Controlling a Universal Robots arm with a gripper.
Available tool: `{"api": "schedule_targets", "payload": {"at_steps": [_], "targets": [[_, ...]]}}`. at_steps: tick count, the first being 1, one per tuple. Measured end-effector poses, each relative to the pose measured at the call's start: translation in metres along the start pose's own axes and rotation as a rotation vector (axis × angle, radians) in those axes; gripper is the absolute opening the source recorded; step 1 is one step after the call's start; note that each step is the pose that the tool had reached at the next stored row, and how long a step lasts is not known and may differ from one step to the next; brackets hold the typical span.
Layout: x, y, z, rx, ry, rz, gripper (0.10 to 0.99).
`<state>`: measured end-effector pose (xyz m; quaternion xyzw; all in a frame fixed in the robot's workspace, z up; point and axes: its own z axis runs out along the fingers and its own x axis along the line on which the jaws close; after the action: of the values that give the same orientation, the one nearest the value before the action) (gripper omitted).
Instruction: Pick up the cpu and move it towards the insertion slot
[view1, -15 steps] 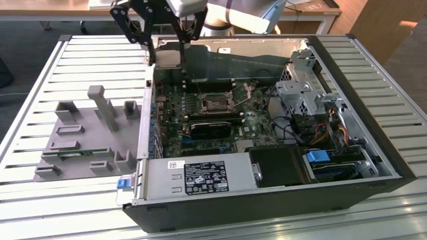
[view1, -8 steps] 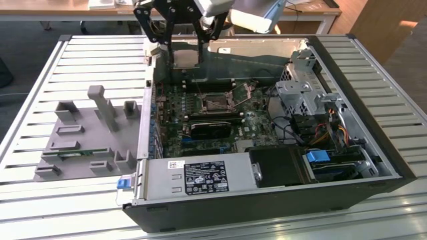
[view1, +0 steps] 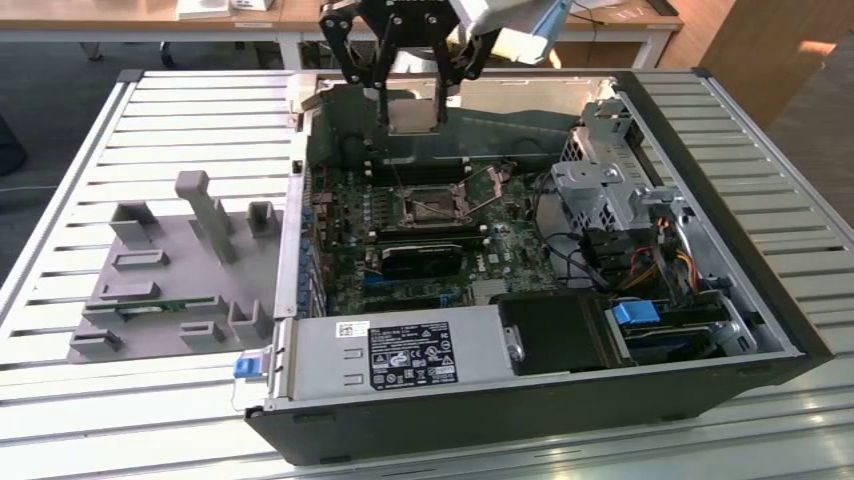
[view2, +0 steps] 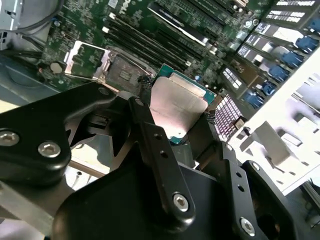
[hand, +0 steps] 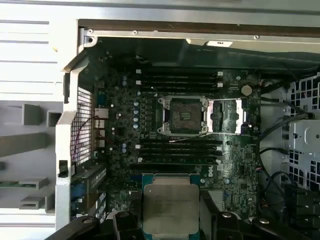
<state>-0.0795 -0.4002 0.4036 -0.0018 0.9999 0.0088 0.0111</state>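
While the gripper (view1: 414, 112) hung above the open case (view1: 747, 330), the cpu (hand: 171, 209) sat clamped between its black fingers (view2: 160, 165), which were closed on the chip's opposite edges. In the first wrist view the chip lay flat, silver lid facing the camera, its sides square to the board's lines; it was roughly square, so no long axis stood out. In the second wrist view the chip (view2: 179, 107) showed a green rim around the lid and appeared held clear of the board, though its height above it was hard to judge.

Beyond the chip, the slot (hand: 182, 116) lay open on the motherboard (hand: 125, 165), silver frame around a dark centre, with its load plate (hand: 225, 116) folded back just beside it. Dark memory rails ran along both sides of the slot. In the exterior view the slot (view1: 434, 205) sat mid-board, nearer the camera than the gripper and lower in the case.

At the case's near end lay a grey power supply (view1: 387, 355), and cables and a drive cage (view1: 601, 190) filled the exterior view's right. The case rested on a table (view1: 747, 120) of pale ribbed slats. On the exterior view's left a grey fixture (view1: 174, 270) with upright posts held a thin green strip (view1: 154, 308). Behind stood wooden desks (view1: 627, 20) on a dark floor.
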Motion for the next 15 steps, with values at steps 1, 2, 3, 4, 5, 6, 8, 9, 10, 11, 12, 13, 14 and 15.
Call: {"api": "schedule_targets", "payload": {"at_steps": [1,2,3,4,5,6,8,9,10,11,12,13,14,15], "targets": [[-0.0042,0.0,0.0001,0.0,0.0001,0.0,0.537],[-0.0082,0.0,0.0002,0.0,0.0003,0.0,0.537],[-0.0123,0.0,0.0003,0.0,0.0004,0.0,0.537],[-0.0164,-0.0001,0.0004,0.0,0.0006,0.0,0.537],[-0.0207,-0.0001,0.0005,0.0,0.0009,0.0,0.537],[-0.0251,0.0,0.0008,0.0,0.0011,0.0,0.537],[-0.0336,0.0001,0.0013,0.0,0.0022,0.0,0.537],[-0.0368,0.0005,0.0016,0.0,0.0025,0.0,0.537],[-0.0393,0.0012,0.0019,0.0,0.0028,0.0,0.537],[-0.0409,0.0024,0.0022,0.0,0.0029,0.0,0.537],[-0.0419,0.0039,0.0024,0.0,0.0029,0.0,0.537],[-0.0427,0.0058,0.0027,0.0,0.0028,0.0,0.537],[-0.0435,0.0075,0.0028,0.0,0.0028,0.0,0.537],[-0.0442,0.0093,0.003,0.0,0.0029,-0.001,0.537]]}}
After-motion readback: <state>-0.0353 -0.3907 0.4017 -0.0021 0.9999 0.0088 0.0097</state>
